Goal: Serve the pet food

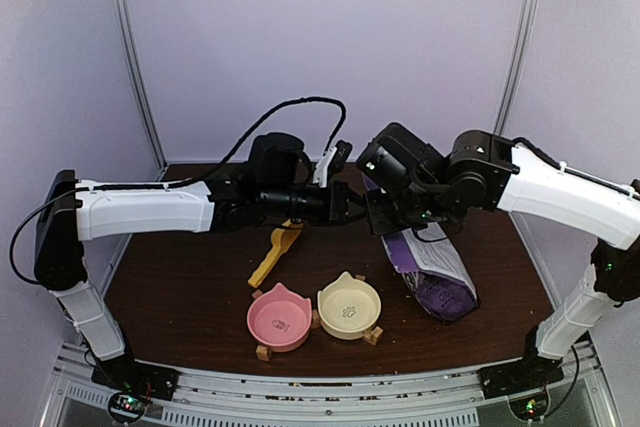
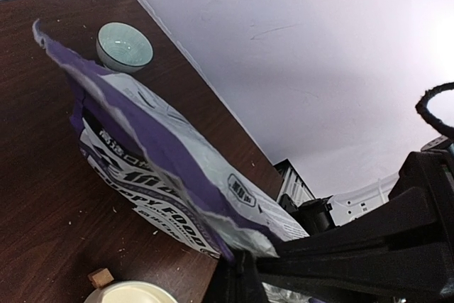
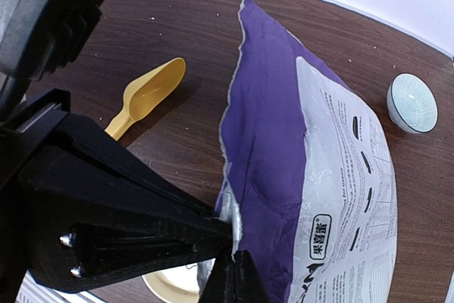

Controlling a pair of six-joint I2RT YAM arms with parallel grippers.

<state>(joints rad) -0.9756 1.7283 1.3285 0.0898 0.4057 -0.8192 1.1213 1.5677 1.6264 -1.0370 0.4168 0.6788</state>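
Note:
No kibble shows in any view. The purple puppy-food bag [image 1: 432, 272] lies tilted on the table, its top edge lifted between the two arms. My left gripper [image 1: 350, 205] is shut on the bag's top edge; in the left wrist view its jaws [image 2: 247, 259] pinch the purple and white film [image 2: 156, 150]. My right gripper [image 1: 378, 211] is shut on the same edge from the other side, and its jaws [image 3: 233, 246] clamp the bag [image 3: 284, 140] close to the left fingers.
A yellow scoop [image 1: 275, 252] [image 3: 145, 97] lies left of the bag. A pink cat-shaped bowl [image 1: 280, 319] and a cream one [image 1: 349, 307] stand at the table's front. A small pale-green bowl [image 2: 124, 46] [image 3: 411, 103] sits beyond the bag.

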